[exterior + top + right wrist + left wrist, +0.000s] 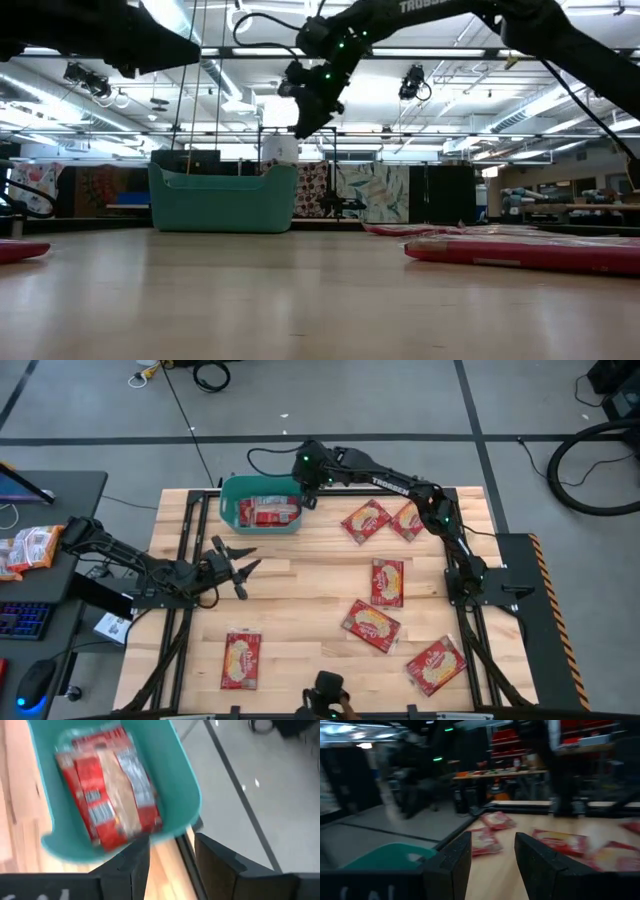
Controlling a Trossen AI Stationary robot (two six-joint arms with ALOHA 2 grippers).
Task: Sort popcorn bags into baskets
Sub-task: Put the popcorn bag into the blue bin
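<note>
The teal basket (232,491) stands at the table's far edge, left of centre, with red popcorn bags (107,795) lying flat in it. My right gripper (308,495) hovers open above the basket's right end (180,795), with nothing between its fingers; the low view shows it well above the rim (305,115). More bags lie flat on the table: two at the far right (365,520) (407,520), three toward the near right (387,582) (371,625) (436,664), one near left (240,659). My left gripper (240,565) waits open and level at the table's left.
A dark side desk at the left carries orange-and-white packets (30,548), a keyboard and a mouse. A small black device (325,690) sits at the table's near edge. Bare wood lies between the basket and the loose bags.
</note>
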